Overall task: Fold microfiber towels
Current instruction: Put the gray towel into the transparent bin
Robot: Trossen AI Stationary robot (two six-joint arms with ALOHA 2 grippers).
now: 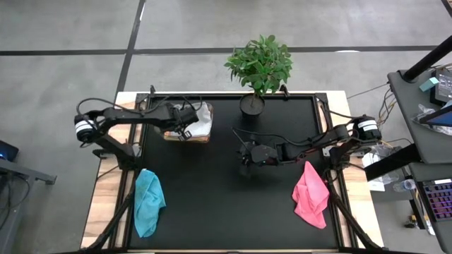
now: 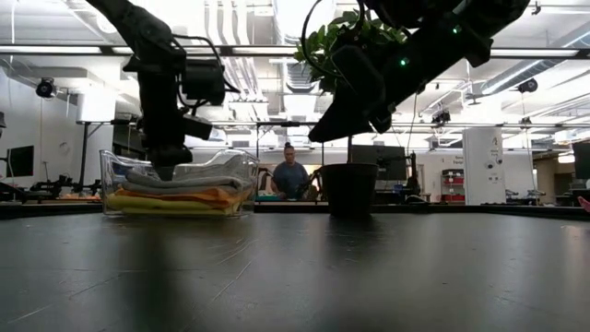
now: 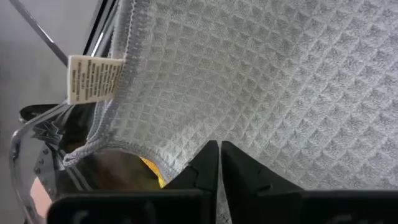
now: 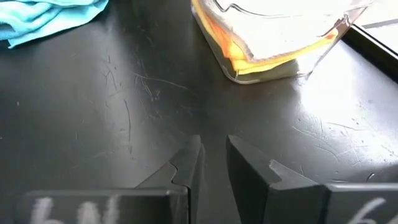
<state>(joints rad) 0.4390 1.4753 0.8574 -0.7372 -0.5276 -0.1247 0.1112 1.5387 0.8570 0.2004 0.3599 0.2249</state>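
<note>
Left tool (image 1: 185, 131): pressed together on the white-grey towel (image 3: 261, 81) atop the stack in your clear box (image 2: 175, 189), likely to press the folded towel down. Right tool (image 4: 208, 165): nearly closed, empty (waiting mid-surface). Teal towel (image 1: 147, 202) and pink towel (image 1: 311, 195) lie near the front corners.

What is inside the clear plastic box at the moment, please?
A white-grey towel lies on top, with yellow and orange layers beneath. The left gripper is shut on the top towel. Anything lower is hidden.
</note>
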